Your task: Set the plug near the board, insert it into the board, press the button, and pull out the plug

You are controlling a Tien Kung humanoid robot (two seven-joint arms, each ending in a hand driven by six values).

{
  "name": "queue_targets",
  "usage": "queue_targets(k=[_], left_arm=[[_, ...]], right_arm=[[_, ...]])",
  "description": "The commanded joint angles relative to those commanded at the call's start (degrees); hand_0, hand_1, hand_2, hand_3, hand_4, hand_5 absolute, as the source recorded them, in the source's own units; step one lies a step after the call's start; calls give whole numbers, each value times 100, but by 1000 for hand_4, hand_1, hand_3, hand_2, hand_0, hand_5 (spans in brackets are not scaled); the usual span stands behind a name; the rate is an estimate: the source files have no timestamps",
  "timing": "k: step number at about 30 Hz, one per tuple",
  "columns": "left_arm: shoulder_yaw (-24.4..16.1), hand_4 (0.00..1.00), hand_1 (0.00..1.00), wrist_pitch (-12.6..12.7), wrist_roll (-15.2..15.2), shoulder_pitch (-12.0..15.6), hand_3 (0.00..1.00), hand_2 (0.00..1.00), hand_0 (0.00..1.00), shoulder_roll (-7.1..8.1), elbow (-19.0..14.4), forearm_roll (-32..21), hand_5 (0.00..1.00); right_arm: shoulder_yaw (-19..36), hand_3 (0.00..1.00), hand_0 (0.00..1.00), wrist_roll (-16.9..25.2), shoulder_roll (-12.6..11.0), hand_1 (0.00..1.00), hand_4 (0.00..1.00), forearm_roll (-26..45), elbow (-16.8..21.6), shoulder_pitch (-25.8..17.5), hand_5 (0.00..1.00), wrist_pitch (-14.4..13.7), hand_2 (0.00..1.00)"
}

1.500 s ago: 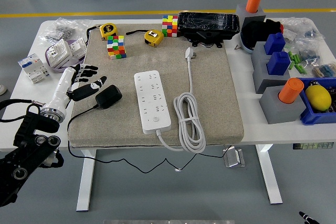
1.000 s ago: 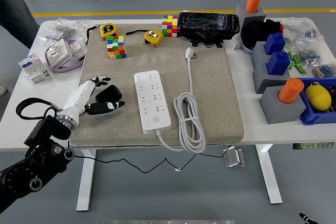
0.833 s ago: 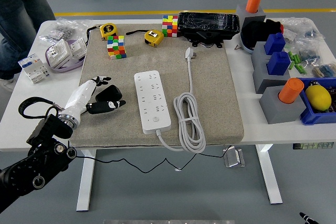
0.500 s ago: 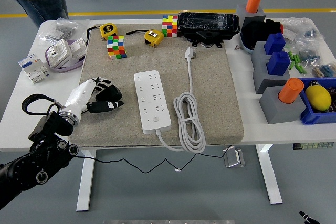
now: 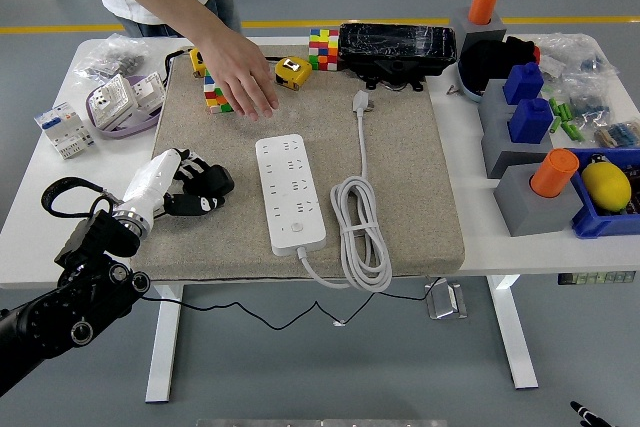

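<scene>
a person's hand [image 5: 243,82] has reached over the beige mat [image 5: 400,177] (coarse-woven), left hand [image 5: 170,182] fingers curled around the black plug [image 5: 212,183].

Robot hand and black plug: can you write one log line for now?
left robot hand: closing on black plug, grasp unconfirmed | power strip: no plug inserted | person's hand: over mat

A lab: grey floor with yellow line [image 5: 400,22], white table [image 5: 470,237] crowded with test objects.

Grey floor [image 5: 330,377], yellow line [image 5: 400,22] across far side; white table [image 5: 470,207] on white legs.
</scene>
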Motion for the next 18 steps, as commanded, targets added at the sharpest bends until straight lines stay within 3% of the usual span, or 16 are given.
queue_targets(k=[8, 18], left_arm=[[-20, 755, 369, 45, -112, 6, 537, 431, 375, 4, -54, -139, 51], [-143, 725, 366, -381, -283, 8, 532, 416, 361, 134, -734, -706, 22]], right_arm=[[0, 552, 612, 3, -1, 641, 946, -1, 0, 1, 499, -3, 652], [5, 552, 612, 3, -6, 641, 944, -11, 1, -12, 496, -3, 650]])
